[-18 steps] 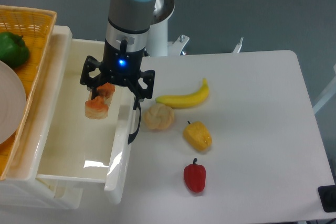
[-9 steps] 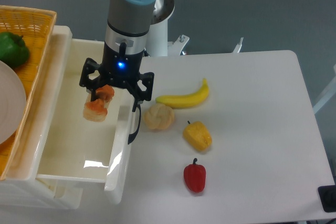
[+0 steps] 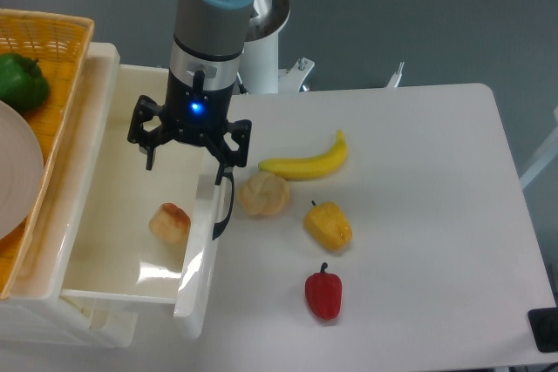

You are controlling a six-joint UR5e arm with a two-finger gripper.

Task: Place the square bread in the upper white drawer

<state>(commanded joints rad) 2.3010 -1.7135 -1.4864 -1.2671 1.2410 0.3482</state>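
Note:
The square bread, orange-brown on top with pale sides, lies on the floor of the upper white drawer, near its front panel with the black handle. My gripper hangs above the drawer, open and empty, a short way above and behind the bread. Its fingers are spread apart.
A woven yellow basket with a green pepper and a white plate sits at the left. On the table lie a round bun, a banana, a yellow pepper and a red pepper.
The gripper has opened and let go of the bread, which dropped to the drawer floor nearer the front. The gripper has stayed at about the same height.

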